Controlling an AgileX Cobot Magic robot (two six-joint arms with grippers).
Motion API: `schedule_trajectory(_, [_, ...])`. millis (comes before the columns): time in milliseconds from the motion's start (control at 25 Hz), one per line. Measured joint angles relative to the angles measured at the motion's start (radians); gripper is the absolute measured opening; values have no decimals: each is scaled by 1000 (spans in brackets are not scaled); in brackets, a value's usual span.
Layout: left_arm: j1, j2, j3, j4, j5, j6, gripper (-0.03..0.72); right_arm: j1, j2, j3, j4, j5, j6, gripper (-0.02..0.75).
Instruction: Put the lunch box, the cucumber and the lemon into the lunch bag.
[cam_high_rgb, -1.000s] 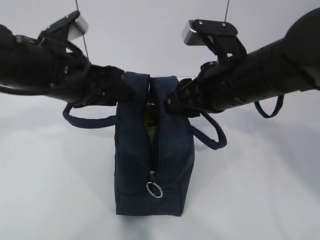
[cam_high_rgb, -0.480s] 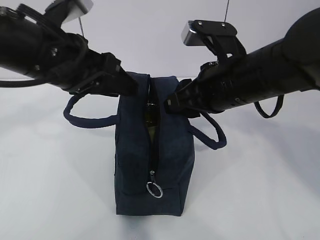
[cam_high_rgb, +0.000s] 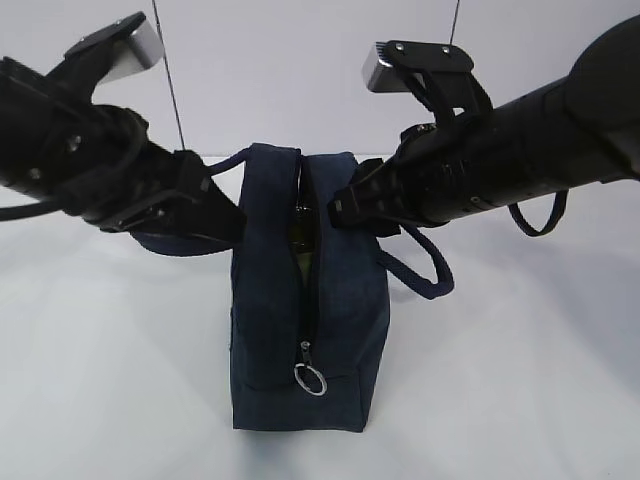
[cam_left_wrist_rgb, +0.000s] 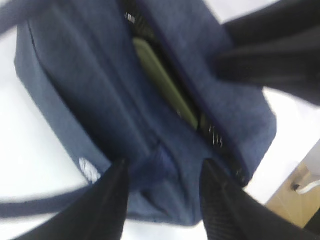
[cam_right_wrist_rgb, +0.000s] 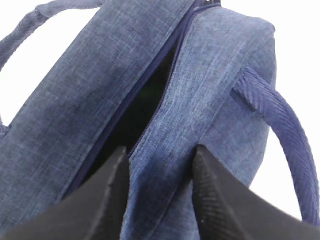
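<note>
The navy lunch bag (cam_high_rgb: 305, 330) stands mid-table, its top zipper slit open and the ring pull (cam_high_rgb: 309, 380) hanging at the near end. Through the slit shows the lunch box's sage-green lid (cam_left_wrist_rgb: 165, 85). The cucumber and the lemon are hidden. My left gripper (cam_high_rgb: 228, 215) is open beside the bag's upper left side; in the blurred left wrist view the left gripper (cam_left_wrist_rgb: 164, 165) hangs over one end of the bag. My right gripper (cam_right_wrist_rgb: 161, 150) is open astride the bag's right top panel, one finger (cam_right_wrist_rgb: 107, 200) at the slit, the other finger (cam_right_wrist_rgb: 220, 200) outside.
The bag's right strap handle (cam_high_rgb: 425, 270) loops out beneath my right arm, and the same handle (cam_right_wrist_rgb: 295, 145) shows in the right wrist view. The left handle is mostly hidden behind my left arm. A white tabletop (cam_high_rgb: 110, 380) surrounds the bag. The table's edge (cam_left_wrist_rgb: 295, 200) lies past the bag's end.
My left arm rose from the bag's top left, then swung down and left to the bag's side. The right arm and the bag have not moved.
</note>
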Motion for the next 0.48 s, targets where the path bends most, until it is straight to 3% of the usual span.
schedule_trajectory(240, [-42,-64,127,-39,-104,-6,340,0,0,0,0,0,0,305])
schedule_trajectory(480, [-158,-67,188,-86,-262,-6,340,0,0,0,2,0,0,305])
